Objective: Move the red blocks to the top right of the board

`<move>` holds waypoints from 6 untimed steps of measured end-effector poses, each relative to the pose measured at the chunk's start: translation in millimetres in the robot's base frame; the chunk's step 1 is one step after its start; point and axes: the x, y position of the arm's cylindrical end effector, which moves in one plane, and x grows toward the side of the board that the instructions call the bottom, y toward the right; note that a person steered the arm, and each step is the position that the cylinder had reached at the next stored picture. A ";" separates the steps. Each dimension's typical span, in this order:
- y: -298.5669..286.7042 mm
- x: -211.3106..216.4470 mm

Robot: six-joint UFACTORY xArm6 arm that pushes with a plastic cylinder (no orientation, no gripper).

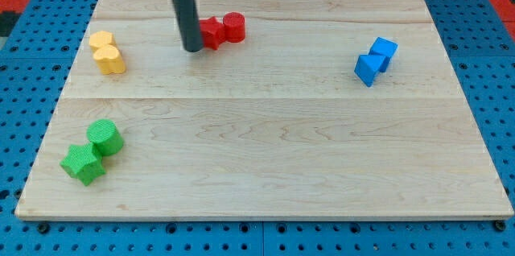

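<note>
Two red blocks lie side by side near the view's top, left of centre: a red cylinder point(234, 26) and a red block of unclear shape point(212, 33), partly hidden by the rod. My tip point(193, 48) rests on the board right against the left side of that red block. The top right of the wooden board point(273, 151) holds no red block.
Two yellow blocks point(107, 52) sit at the view's left near the top. A green cylinder point(105, 137) and a green star point(82, 164) sit at the bottom left. A blue cube and a blue triangular block sit at the right.
</note>
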 end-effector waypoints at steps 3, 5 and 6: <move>-49.9 -4.2; 26.3 -40.9; 90.5 -49.3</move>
